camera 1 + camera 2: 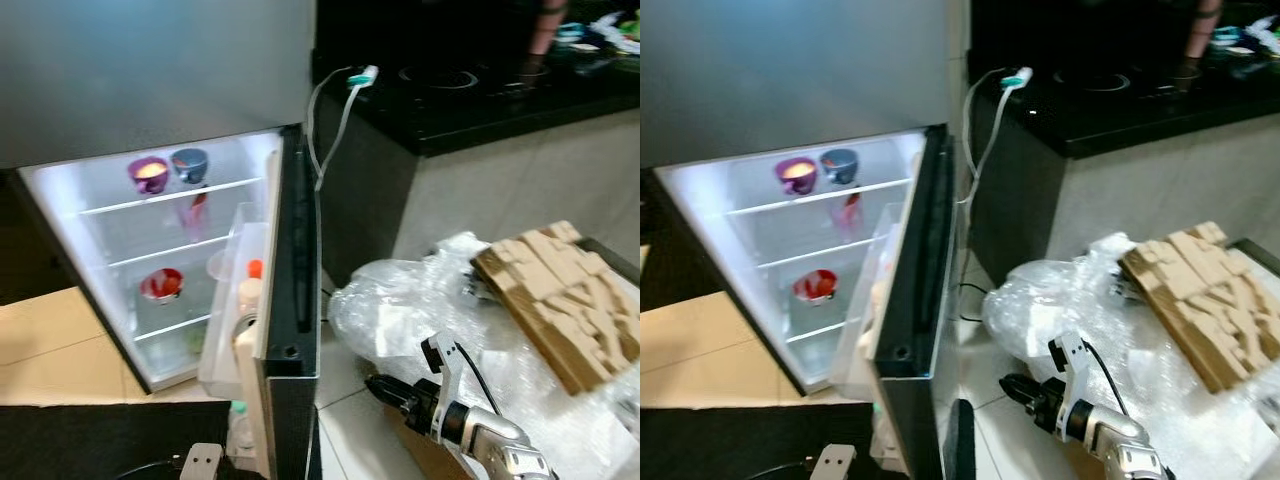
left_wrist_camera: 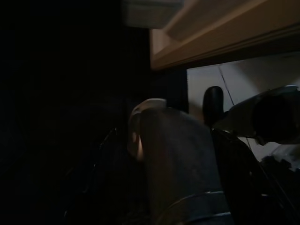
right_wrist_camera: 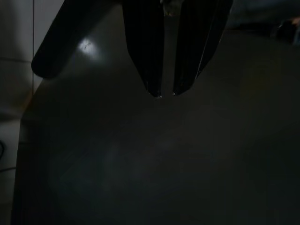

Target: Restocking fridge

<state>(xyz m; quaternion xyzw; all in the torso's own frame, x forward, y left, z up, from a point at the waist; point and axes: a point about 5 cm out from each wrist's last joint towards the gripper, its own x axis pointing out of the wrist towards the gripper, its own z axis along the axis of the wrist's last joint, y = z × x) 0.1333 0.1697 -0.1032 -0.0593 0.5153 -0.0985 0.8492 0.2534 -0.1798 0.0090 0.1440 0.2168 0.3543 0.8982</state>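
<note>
Your right gripper [image 3: 166, 93], fingers nearly closed and empty, sits low beside the plastic bag [image 1: 420, 290]; the open fridge [image 1: 180, 250] lies to its left, door edge nearest.

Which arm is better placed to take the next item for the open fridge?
Likely the right. The right gripper is beside the plastic bag, jaws almost closed and empty. The left gripper hangs low in shadow.

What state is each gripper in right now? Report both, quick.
Left gripper: too dark, cannot be told.
Right gripper: closed, fingertips nearly touching, holding nothing, beside the open fridge door.
</note>
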